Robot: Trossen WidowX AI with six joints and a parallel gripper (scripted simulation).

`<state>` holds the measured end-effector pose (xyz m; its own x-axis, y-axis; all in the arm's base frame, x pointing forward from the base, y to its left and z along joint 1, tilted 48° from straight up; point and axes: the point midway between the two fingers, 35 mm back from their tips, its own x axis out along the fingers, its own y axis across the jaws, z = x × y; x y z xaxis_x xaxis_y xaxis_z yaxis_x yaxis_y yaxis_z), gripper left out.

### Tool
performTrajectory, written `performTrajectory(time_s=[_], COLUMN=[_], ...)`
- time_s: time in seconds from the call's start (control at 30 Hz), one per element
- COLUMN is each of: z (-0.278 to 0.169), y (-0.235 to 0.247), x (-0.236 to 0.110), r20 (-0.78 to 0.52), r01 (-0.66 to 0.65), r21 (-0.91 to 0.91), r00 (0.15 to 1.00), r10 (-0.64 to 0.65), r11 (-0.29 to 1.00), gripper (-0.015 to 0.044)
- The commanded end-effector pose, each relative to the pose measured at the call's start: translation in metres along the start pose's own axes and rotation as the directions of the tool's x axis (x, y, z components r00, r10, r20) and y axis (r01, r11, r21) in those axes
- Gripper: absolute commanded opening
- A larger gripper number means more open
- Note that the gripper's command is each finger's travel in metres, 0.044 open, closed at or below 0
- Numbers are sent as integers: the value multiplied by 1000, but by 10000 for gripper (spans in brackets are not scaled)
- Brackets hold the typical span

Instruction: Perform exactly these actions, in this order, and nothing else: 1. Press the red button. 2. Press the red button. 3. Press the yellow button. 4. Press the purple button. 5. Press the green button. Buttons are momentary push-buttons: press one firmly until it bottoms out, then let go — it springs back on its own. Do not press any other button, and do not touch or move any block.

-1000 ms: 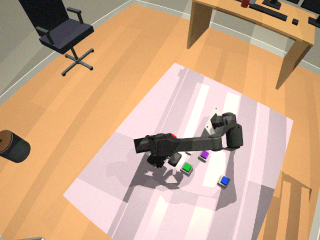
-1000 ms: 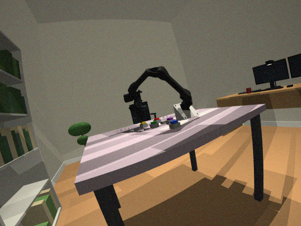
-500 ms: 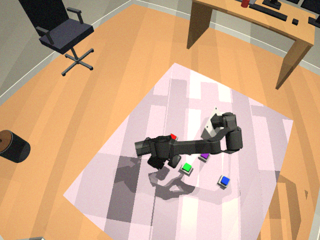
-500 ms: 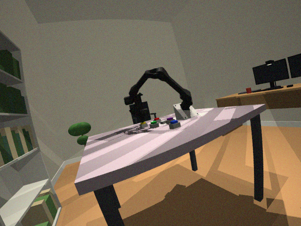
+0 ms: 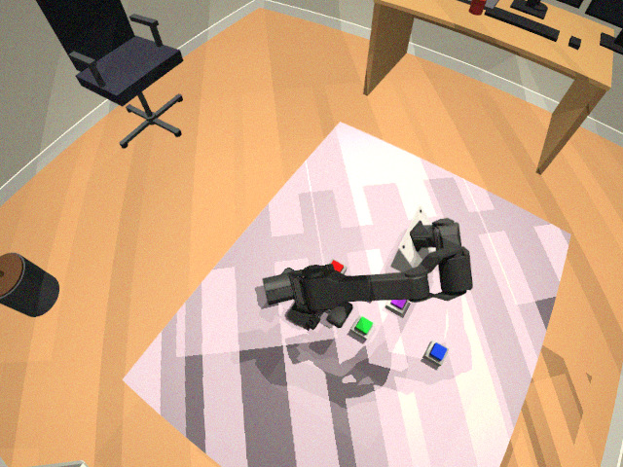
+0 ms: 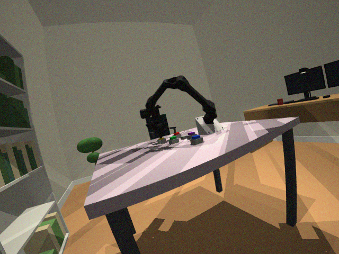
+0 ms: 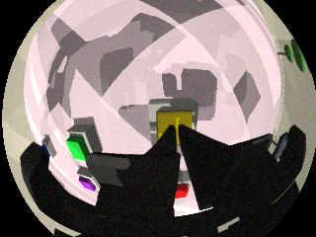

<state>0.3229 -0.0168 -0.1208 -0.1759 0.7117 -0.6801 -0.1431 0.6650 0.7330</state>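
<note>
Over the yellow button [image 7: 176,121] you have the gripper [image 7: 178,130], fingers nearly together and holding nothing, tips at the cap's near edge. You see the green button [image 7: 77,149] to its left, the purple button [image 7: 87,184] lower left, the red button [image 7: 182,192] below it in view.
</note>
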Motion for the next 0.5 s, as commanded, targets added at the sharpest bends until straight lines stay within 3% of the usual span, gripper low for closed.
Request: performTrajectory(time_s=[0.0, 0.13, 0.27, 0.47], z=[-1, -1, 0, 0], y=[1, 1, 0, 0], x=[1, 1, -29, -42], r20=[0, 0, 0, 0], r01=[-3, -3, -2, -1], r21=[6, 6, 5, 6], r00=[1000, 1000, 1000, 1000], r10=[3, 3, 2, 1], r11=[1000, 1000, 1000, 1000], gripper=[20, 20, 20, 20])
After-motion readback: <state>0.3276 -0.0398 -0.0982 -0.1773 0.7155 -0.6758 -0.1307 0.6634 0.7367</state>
